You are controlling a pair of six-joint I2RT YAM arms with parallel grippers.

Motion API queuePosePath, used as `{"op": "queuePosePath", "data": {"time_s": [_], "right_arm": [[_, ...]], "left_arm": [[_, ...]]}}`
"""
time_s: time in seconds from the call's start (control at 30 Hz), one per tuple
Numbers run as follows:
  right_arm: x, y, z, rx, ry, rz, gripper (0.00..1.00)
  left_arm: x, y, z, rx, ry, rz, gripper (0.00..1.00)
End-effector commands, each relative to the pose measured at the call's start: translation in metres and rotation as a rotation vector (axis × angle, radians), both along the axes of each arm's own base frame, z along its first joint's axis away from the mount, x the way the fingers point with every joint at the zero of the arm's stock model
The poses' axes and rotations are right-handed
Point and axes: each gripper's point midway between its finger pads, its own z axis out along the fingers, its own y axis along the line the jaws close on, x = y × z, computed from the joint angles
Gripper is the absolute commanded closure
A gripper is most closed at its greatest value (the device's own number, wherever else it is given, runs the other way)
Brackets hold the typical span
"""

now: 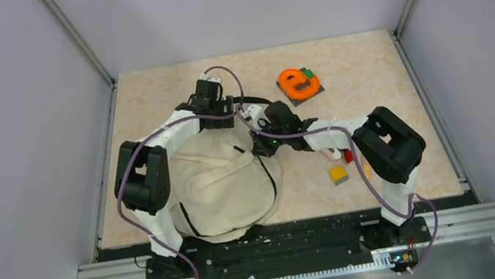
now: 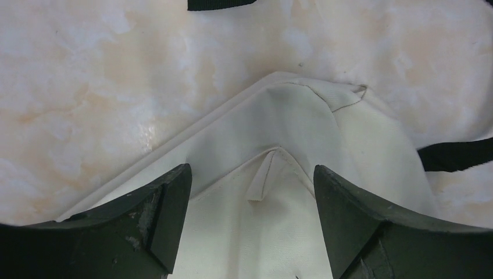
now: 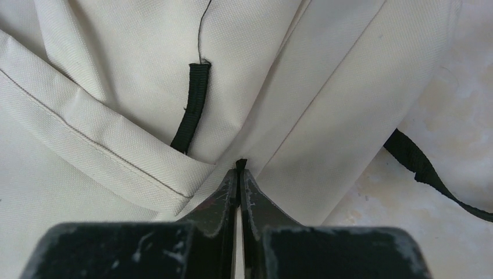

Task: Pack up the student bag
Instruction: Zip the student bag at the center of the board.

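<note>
Early stage: student bag [image 1: 226, 187] lies near-left on the counter [image 1: 366, 62], seemingly unopened, left tool [image 2: 251, 192] wide open and empty over its corner, right tool [image 3: 239, 174] pinched shut on a small black tab [image 3: 240, 164] at a fold, orange item [image 1: 298, 84] and yellow block [image 1: 338, 173] unpacked.

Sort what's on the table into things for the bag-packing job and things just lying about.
Job: bag; left gripper, open over its corner; right gripper, shut on its black tab.
Lying about: orange ring, green block, yellow block, small red piece.
</note>
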Motion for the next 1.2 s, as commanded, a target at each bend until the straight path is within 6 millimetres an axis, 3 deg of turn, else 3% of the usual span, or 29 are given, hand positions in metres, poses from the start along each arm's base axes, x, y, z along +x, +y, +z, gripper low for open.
{"op": "queuePosePath", "data": {"time_s": [0.0, 0.1, 0.4, 0.47, 0.63, 0.77, 1.17], "right_arm": [[0.009, 0.006, 0.023, 0.066, -0.048, -0.017, 1.00], [0.008, 0.003, 0.023, 0.066, -0.051, -0.032, 1.00], [0.001, -0.003, 0.027, 0.086, -0.026, -0.072, 1.00], [-0.003, -0.007, 0.028, 0.085, -0.012, -0.082, 1.00], [-0.024, -0.020, 0.025, 0.068, 0.037, -0.118, 1.00], [-0.051, -0.027, 0.020, 0.035, 0.079, -0.126, 1.00], [-0.164, -0.029, 0.017, 0.040, 0.260, -0.069, 1.00]], "left_arm": [[0.015, 0.000, 0.002, 0.075, -0.020, -0.078, 0.20], [0.011, -0.006, -0.007, 0.063, -0.001, -0.118, 0.32], [0.002, 0.001, -0.032, 0.082, 0.054, -0.086, 0.92], [0.001, 0.005, -0.034, 0.094, 0.055, -0.064, 1.00], [0.001, 0.013, -0.035, 0.108, 0.046, -0.008, 1.00], [0.002, 0.020, -0.035, 0.120, 0.034, 0.052, 1.00], [0.013, 0.040, -0.035, 0.137, -0.008, 0.206, 1.00]]}}
